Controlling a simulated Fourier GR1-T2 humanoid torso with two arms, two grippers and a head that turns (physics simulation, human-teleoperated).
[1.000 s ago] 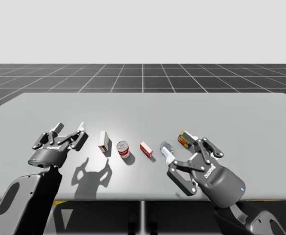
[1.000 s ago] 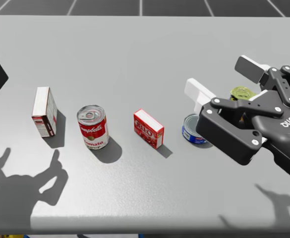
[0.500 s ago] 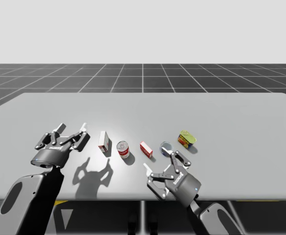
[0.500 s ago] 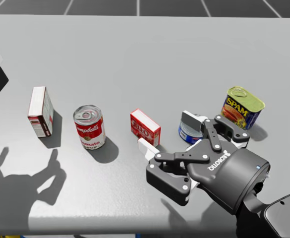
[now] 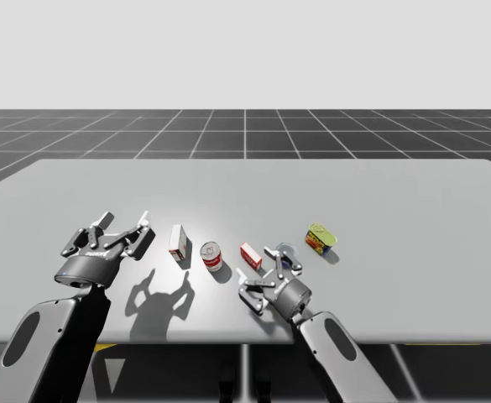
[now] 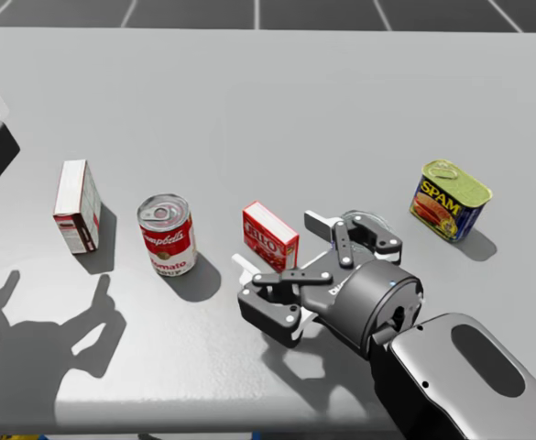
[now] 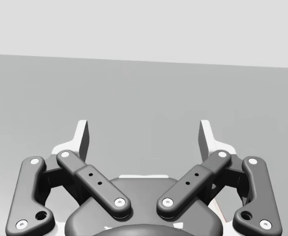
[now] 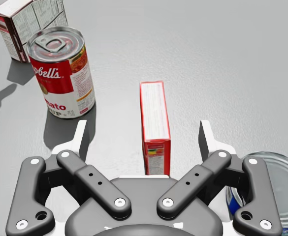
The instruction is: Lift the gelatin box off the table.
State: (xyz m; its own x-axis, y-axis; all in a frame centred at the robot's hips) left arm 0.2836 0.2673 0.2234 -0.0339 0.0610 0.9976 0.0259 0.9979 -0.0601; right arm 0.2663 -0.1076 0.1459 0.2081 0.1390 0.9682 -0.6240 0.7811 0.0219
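The gelatin box [image 5: 251,255] is small and red, standing on its long edge on the table between a soup can and a flat blue can. In the head view the gelatin box [image 6: 269,237] has my right gripper [image 6: 279,245] right at its near side. The right wrist view shows the gelatin box [image 8: 155,123] end-on between the spread fingers of my right gripper [image 8: 144,132], which is open and touches it on neither side. My right gripper [image 5: 258,264] is low over the table. My left gripper [image 5: 122,220] hovers open at the left, holding nothing.
A red-and-white soup can [image 6: 169,235] stands left of the gelatin box, and a taller white-and-red box [image 6: 78,206] further left. A flat blue can [image 8: 267,182] lies beside my right finger. A blue tin with a yellow top [image 6: 451,197] stands to the right.
My right arm has swung left from beside the two tins and dropped low, bringing its open gripper up to the gelatin box. The left arm has barely moved.
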